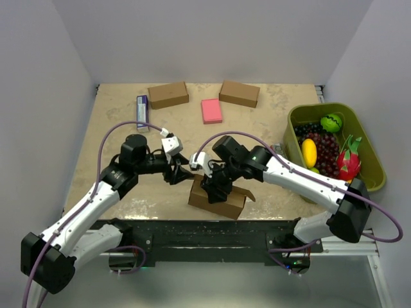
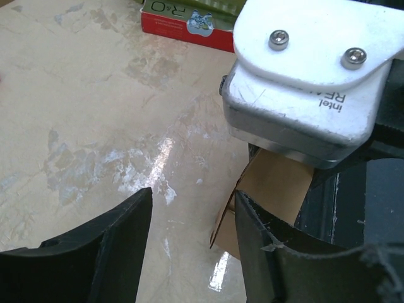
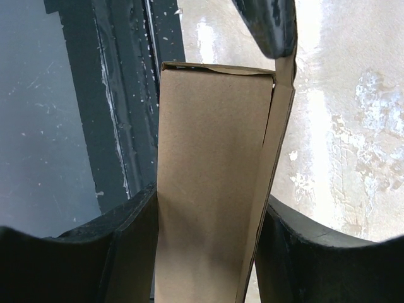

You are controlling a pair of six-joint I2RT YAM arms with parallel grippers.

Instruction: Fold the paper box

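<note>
1. We see the paper box (image 1: 221, 204) held up above the near edge of the counter (image 1: 270, 128), about midway along it, partly formed, with a flap sticking out at its right end.
2. The right gripper (image 1: 214, 186) is clamped on the paper box from above. In the right wrist view its two fingers press on opposite long sides of the cardboard.
3. The left gripper (image 1: 174, 174) sits just beside the box's left end, its fingers apart with bare counter and a bit of the cardboard showing between them. One finger is close to the cardboard edge.
4. The right arm's white camera housing (image 2: 303, 82) crowds the space just ahead of the left gripper and hides much of the box from that side.
5. Along the far edge we find two closed brown boxes (image 1: 168, 94) (image 1: 239, 94), with a pink pad (image 1: 211, 110) between them, slightly nearer.
6. A small carton (image 1: 142, 112) lies toward the far left corner.
7. A green basket (image 1: 314, 109) of fruit stands at the right edge, well apart from the box.
</note>
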